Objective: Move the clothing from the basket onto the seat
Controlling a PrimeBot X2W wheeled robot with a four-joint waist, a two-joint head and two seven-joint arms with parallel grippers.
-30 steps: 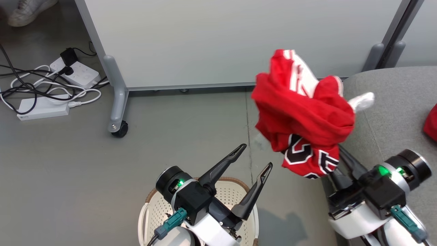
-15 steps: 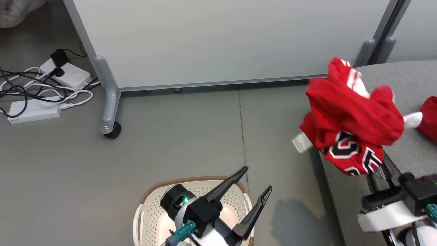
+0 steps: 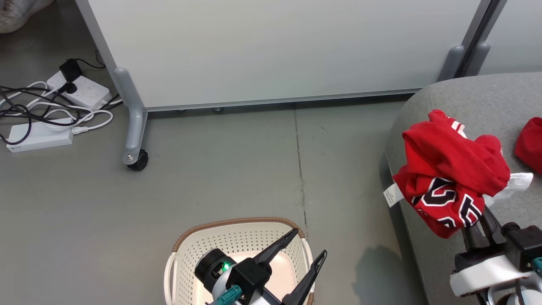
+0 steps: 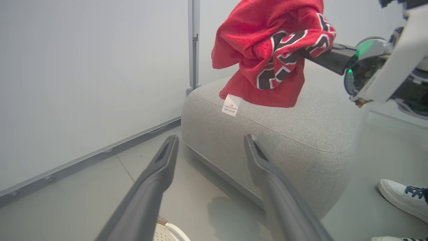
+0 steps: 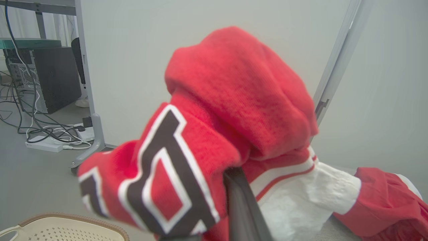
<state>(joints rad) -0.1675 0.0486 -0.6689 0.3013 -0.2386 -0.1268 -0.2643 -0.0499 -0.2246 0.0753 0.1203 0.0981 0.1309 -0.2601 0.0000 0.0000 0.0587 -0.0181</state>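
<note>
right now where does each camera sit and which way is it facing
Head view: on the head, looking down at basket and seat; left tool open, right tool shut on the clothing.
Left wrist view: on left arm, facing the seat past its own fingers.
Right wrist view: on right arm, its finger buried in the clothing.
All three show the clothing.

Left hand low, fingers spread wide; right hand clamped tight.
</note>
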